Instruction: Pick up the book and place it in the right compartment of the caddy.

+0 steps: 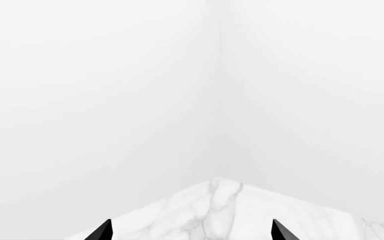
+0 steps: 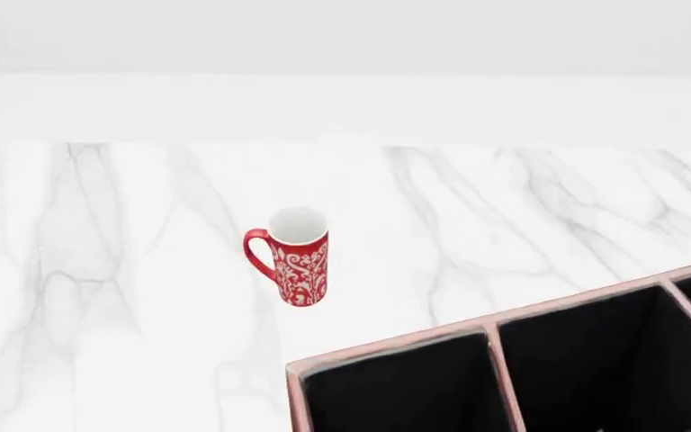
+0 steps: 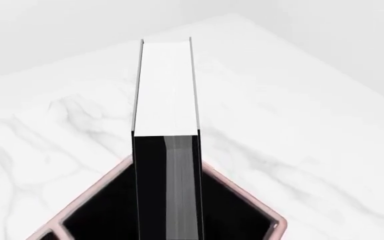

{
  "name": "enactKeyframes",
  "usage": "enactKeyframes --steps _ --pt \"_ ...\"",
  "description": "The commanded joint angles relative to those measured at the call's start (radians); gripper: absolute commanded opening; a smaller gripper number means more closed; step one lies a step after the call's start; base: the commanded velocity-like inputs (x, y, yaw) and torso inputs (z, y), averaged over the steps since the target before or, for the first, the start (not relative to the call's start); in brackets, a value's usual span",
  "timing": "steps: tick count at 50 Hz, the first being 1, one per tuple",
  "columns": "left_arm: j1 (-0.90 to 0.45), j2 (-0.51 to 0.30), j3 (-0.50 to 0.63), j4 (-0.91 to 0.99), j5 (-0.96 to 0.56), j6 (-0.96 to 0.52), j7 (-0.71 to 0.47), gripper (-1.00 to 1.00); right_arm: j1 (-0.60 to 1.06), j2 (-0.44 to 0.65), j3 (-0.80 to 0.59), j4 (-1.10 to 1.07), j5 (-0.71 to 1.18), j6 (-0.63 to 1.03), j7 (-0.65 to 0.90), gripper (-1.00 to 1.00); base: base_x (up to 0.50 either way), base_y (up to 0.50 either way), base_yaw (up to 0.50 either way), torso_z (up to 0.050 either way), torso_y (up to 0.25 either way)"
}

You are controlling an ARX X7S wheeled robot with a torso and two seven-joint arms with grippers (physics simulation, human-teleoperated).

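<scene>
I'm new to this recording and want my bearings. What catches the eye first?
The red patterned mug stands upright and alone on the white marble table, beyond the caddy's pink-rimmed corner. In the right wrist view, the black book, white page edges showing, hangs over a black compartment of the caddy. The left wrist view shows only two dark fingers.

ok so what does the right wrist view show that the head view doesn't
Only the right wrist view shows the book, standing on end over a corner compartment of the caddy. Only the head view shows the red patterned mug standing on the marble table, apart from the caddy, and two dividers between compartments. Both show the caddy's pink rim, black interior and the marble table.
</scene>
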Motion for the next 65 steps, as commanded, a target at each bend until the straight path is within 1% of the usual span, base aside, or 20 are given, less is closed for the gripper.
enactKeyframes --steps 1,9,17,33,36,37,47,59,65 --pt "-0.001 -0.004 0.005 0.002 0.001 -0.003 -0.004 1.00 -0.034 -0.021 0.000 -0.001 -0.097 -0.021 -0.074 -1.00 0.00 0.00 0.00 0.000 0.000" --pt "0.002 -0.004 0.006 0.003 0.003 0.000 -0.003 1.00 -0.072 -0.054 -0.025 0.009 -0.201 -0.051 -0.160 -1.00 0.00 0.00 0.00 0.000 0.001" --pt "0.002 -0.009 0.006 0.004 0.000 -0.005 -0.007 1.00 -0.092 -0.066 -0.049 0.018 -0.251 -0.066 -0.200 -1.00 0.00 0.00 0.00 0.000 0.003" --pt "-0.009 -0.027 0.014 0.016 -0.007 -0.024 -0.024 1.00 -0.094 -0.072 -0.060 0.020 -0.237 -0.070 -0.211 -1.00 0.00 0.00 0.00 0.001 0.001" --pt "-0.007 -0.026 0.015 0.015 -0.006 -0.021 -0.022 1.00 -0.077 -0.069 -0.077 0.038 -0.233 -0.050 -0.237 -1.00 0.00 0.00 0.00 0.000 0.000" --pt "-0.005 -0.024 0.013 0.013 -0.006 -0.019 -0.021 1.00 -0.076 -0.067 -0.079 0.035 -0.245 -0.054 -0.245 1.00 0.00 0.00 0.00 0.000 0.000" --pt "0.000 -0.023 0.011 0.013 -0.008 -0.015 -0.020 1.00 -0.057 -0.069 -0.101 0.045 -0.279 -0.061 -0.289 1.00 0.00 0.00 0.00 0.000 0.000" --pt "0.002 -0.024 0.012 0.012 -0.012 -0.013 -0.020 1.00 -0.056 -0.074 -0.109 0.031 -0.288 -0.075 -0.297 1.00 0.00 0.00 0.00 0.000 0.000" --pt "-0.011 -0.045 0.024 0.020 -0.017 -0.037 -0.035 1.00 -0.054 -0.076 -0.113 0.000 -0.309 -0.090 -0.313 1.00 0.00 0.00 0.00 0.000 0.000"
